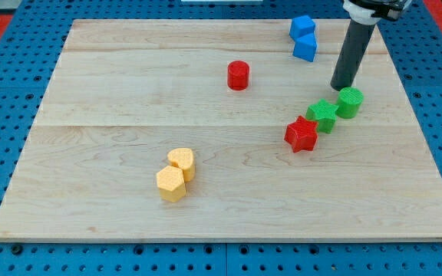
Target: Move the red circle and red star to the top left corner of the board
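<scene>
**Tip sitting by the green pair, both reds waiting**

In the camera view, my tip (341,87) is resting on the surface (113,92) just to the view's left of the green circle (350,101) and above the green star (322,115). There is no pincer on this rig, so nothing is being clenched or released; the rod is only pushing.

Taking the red star (301,134) as landmark: it is sitting down and to the view's left of the green star, apparently touching it. The red circle (238,75) is lying well up and left of it, alone. The blue blocks (304,38) are standing far above it, near the board's top edge. The two yellow blocks (176,175) are lying well to its lower left.

Both reds look like small, stiff, light pieces that are likely sliding easily. The circle may roll off a glancing push, so its lower right side seems the place to press. The star's points may make it turn; pushing a flat notch on its right side looks safer.

No writing or brand is readable.
</scene>
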`<control>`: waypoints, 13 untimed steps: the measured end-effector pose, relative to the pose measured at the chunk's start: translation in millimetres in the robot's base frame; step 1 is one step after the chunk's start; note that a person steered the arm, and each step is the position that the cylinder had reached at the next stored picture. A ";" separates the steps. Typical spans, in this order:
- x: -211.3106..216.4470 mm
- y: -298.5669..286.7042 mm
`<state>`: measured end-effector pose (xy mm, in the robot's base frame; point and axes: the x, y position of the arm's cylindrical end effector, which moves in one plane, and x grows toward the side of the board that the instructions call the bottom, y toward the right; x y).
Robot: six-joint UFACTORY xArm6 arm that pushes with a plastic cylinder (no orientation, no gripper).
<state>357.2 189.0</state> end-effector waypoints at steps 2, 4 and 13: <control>-17.5 73.2; -8.8 7.8; -13.2 -93.8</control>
<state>344.0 95.2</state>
